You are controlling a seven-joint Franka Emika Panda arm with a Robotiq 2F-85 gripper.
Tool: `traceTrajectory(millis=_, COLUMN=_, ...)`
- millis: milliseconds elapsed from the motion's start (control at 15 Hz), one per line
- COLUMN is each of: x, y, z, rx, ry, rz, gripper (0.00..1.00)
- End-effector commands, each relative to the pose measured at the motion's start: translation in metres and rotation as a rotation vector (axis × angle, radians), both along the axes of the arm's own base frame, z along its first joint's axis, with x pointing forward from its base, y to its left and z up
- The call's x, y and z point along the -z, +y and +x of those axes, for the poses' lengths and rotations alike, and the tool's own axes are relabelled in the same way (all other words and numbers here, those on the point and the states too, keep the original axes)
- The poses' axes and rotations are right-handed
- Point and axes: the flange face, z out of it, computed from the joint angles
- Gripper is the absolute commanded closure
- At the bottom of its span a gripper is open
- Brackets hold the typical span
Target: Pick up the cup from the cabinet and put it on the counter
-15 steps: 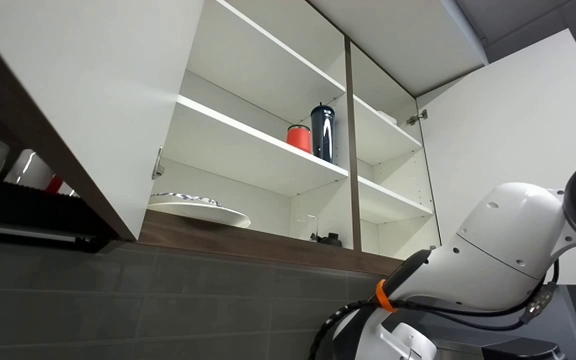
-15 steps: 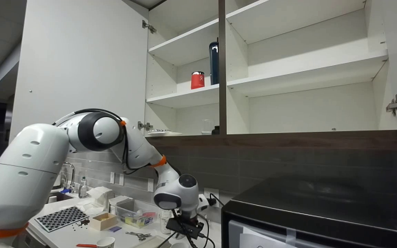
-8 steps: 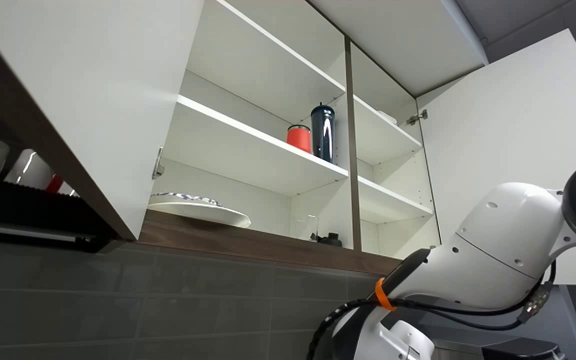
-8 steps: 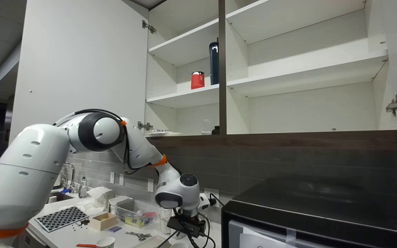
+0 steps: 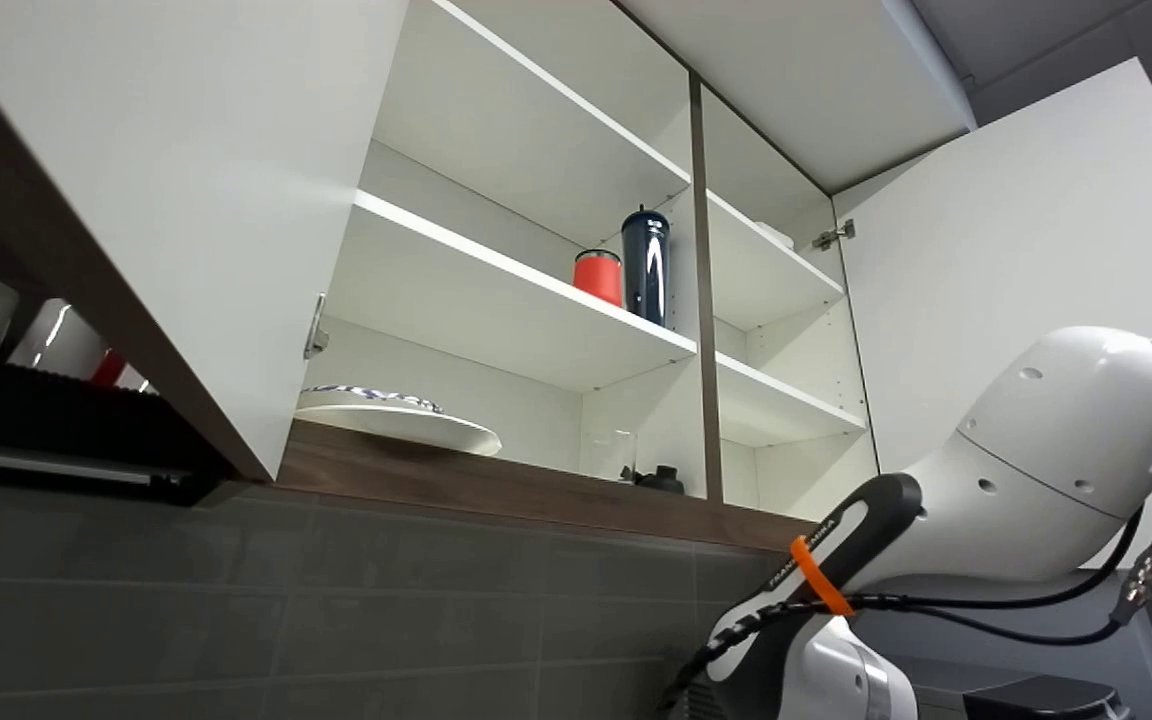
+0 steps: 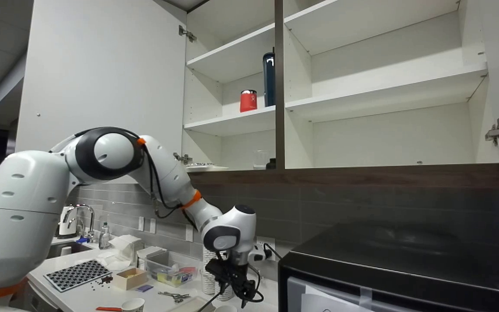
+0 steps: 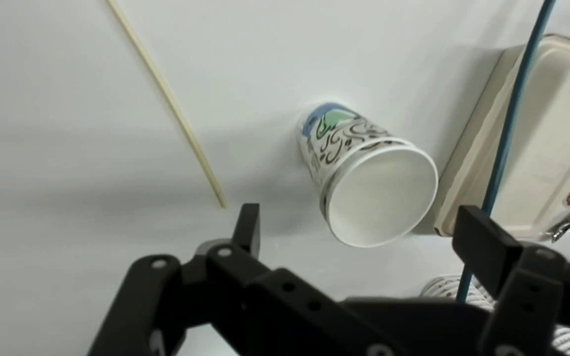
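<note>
In the wrist view a white paper cup (image 7: 384, 198) with brown, blue and green patterned sides stands on the white counter (image 7: 67, 277), its mouth toward the camera. A second rim shows just under its top rim. My gripper (image 7: 363, 230) is open. Its fingers are wide apart to either side of the cup's rim, and I see no contact. In an exterior view the gripper (image 6: 244, 294) hangs low over the counter, tilted; a white rim (image 6: 226, 309) shows beneath it. Above is the white cabinet (image 5: 496, 488), with its doors swung wide.
A clear tumbler (image 6: 260, 159), plates (image 5: 401, 425), a red cup (image 6: 248, 101) and a dark bottle (image 5: 646, 265) stand in the cabinet. Around the gripper are a beige tray (image 7: 552, 148), stacked cups (image 7: 453, 289), a pale stick (image 7: 166, 94) and a blue rod (image 7: 510, 123). A black appliance (image 6: 388, 264) stands alongside.
Within the last half second the arm has drawn back and its hand has risen a little, with the gripper tilting. The things in the cabinet have not moved.
</note>
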Motion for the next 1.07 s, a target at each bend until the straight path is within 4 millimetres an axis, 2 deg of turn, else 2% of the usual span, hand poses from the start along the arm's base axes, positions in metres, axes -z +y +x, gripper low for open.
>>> traceTrajectory(millis=0, x=-0.044, y=0.019, z=-0.024, rx=0.044, ry=0.2, rz=0.023, gripper=0.0)
traceTrajectory(millis=67, x=-0.061, y=0.026, z=-0.028, rx=0.036, ry=0.23, rz=0.025, gripper=0.0)
traceTrajectory(millis=400, x=-0.119, y=0.075, z=-0.05, rx=-0.047, ry=0.319, rz=0.114, gripper=0.0)
traceTrajectory(millis=533, x=-0.132, y=0.085, z=-0.055, rx=-0.048, ry=0.314, rz=0.106, gripper=0.0)
traceTrajectory(millis=800, x=-0.149, y=0.092, z=-0.06, rx=-0.023, ry=0.245, rz=0.08, gripper=0.0)
traceTrajectory(millis=933, x=-0.155, y=0.091, z=-0.057, rx=-0.025, ry=0.177, rz=0.046, gripper=0.0)
traceTrajectory(millis=1000, x=-0.153, y=0.093, z=-0.051, rx=-0.038, ry=0.222, rz=0.087, gripper=0.0)
